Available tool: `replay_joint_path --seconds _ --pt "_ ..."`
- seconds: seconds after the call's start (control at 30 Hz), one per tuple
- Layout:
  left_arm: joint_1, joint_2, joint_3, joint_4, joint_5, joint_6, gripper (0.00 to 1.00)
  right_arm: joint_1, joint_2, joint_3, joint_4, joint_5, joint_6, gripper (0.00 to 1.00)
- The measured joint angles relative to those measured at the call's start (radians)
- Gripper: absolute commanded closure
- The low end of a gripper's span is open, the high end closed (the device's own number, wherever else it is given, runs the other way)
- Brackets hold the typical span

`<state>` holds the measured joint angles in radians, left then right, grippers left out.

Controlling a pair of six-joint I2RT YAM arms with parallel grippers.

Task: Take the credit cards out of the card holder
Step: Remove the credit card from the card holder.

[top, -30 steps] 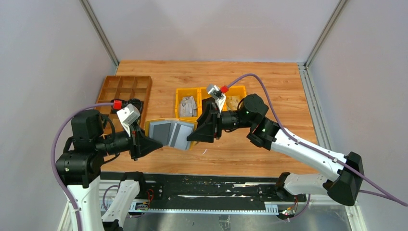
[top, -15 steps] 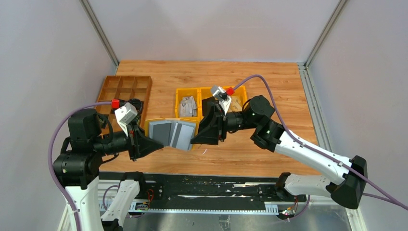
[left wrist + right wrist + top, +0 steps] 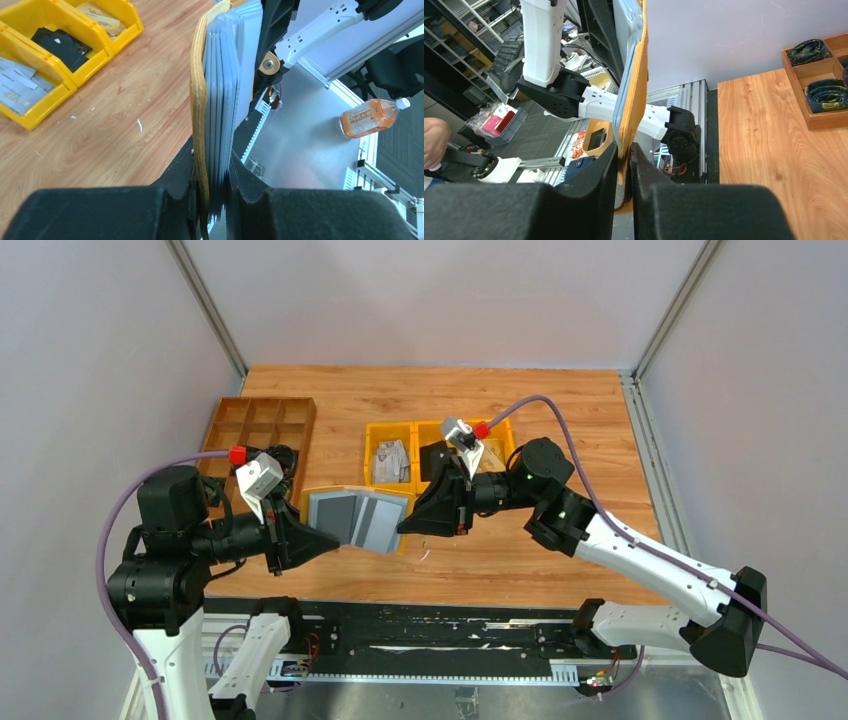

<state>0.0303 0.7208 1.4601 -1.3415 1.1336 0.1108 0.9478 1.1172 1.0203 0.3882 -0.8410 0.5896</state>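
Observation:
The mustard-yellow card holder hangs open in the air between both grippers, grey lining facing up. My left gripper is shut on its left half; the left wrist view shows the yellow cover and a stack of grey sleeves pinched between my fingers. My right gripper is shut on the right flap, which stands edge-on between my fingers. Silvery credit cards lie in a yellow bin, and black cards lie in the bin beside it.
Three joined yellow bins stand behind the wallet at mid-table. A wooden compartment tray with rolled items sits at the back left. An orange drink bottle lies off the table. Both arms meet near the front edge.
The right arm's wrist has shifted slightly right and the left arm slightly left. The wallet stays held open in about the same place.

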Motion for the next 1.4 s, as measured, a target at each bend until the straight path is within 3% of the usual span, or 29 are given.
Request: replay_joint_path --seconds 0.1,0.2,0.43,0.53,0.9,1.4 --pt "0.000 0.000 0.008 0.000 0.000 -0.006 1.00 0.000 0.000 0.005 -0.009 0.020 -0.005 0.68" --pt "0.000 0.000 0.012 0.001 0.005 -0.011 1.00 0.000 0.005 0.012 -0.031 0.057 -0.008 0.64" --pt "0.000 0.000 0.012 0.001 0.007 -0.014 1.00 0.022 0.019 0.016 -0.033 0.101 -0.006 0.68" --pt "0.000 0.000 0.013 0.002 0.008 -0.014 1.00 0.028 0.021 0.016 -0.015 0.091 0.000 0.76" --pt "0.000 0.000 0.014 0.002 0.023 -0.016 1.00 0.031 -0.018 0.012 0.047 -0.020 0.015 0.70" --pt "0.000 0.000 0.024 0.001 0.025 -0.022 1.00 0.031 -0.021 0.019 -0.046 0.024 -0.041 0.80"
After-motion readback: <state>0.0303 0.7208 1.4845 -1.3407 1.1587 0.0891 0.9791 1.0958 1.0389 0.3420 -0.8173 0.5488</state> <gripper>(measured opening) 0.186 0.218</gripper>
